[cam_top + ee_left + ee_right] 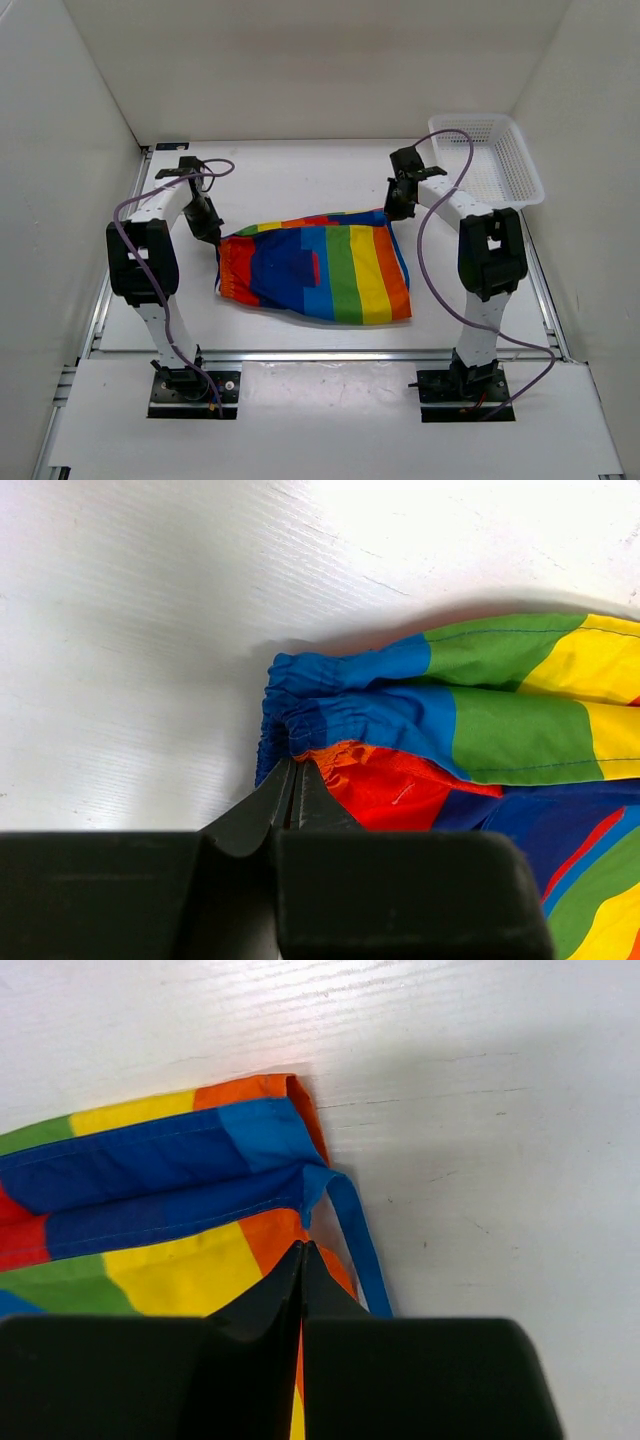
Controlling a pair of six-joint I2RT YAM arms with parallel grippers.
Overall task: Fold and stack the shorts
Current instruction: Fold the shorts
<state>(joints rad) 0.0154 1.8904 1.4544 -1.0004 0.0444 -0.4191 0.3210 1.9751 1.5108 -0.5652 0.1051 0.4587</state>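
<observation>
Fabric shorts (315,272) — corners inside both end effectors (295,772) (302,1252)

The shorts (315,270) are spread flat on the table (300,170), about midway between the two arms. The left gripper (214,240) is placed at the shorts' left end, on the waistband, with its fingertips pressed together on the fabric edge. The right gripper (391,213) is set at the far right corner of the shorts, its fingertips likewise closed upon the cloth. A basket (490,160) is found behind and to the right of the shorts, well apart from them. In front of the shorts, the left arm base (190,385) is bolted to the left and the right arm base (465,385) to the right.
</observation>
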